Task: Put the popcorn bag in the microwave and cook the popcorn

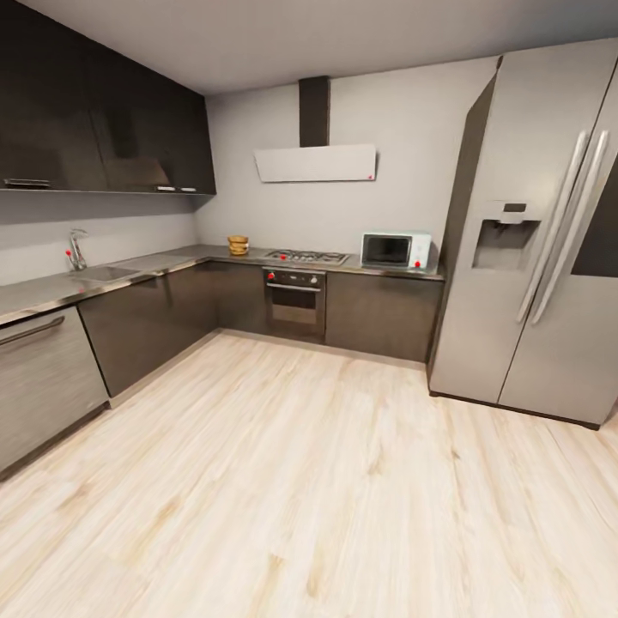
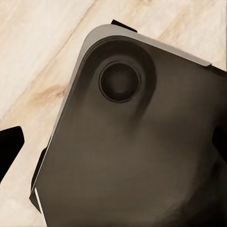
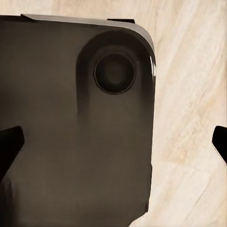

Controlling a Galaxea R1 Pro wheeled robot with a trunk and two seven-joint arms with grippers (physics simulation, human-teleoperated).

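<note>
You see the crumpled tan popcorn bag (image 1: 238, 245) at the glossy grey bench's (image 1: 172, 260) back corner; the boxy mint microwave (image 1: 396, 251) stands at its right end. Both jaws' state: open.

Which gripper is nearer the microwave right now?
Right, probably marginally: the microwave sits far ahead, right of centre. Left gripper and right gripper both hang over the floor, nowhere near it.
</note>
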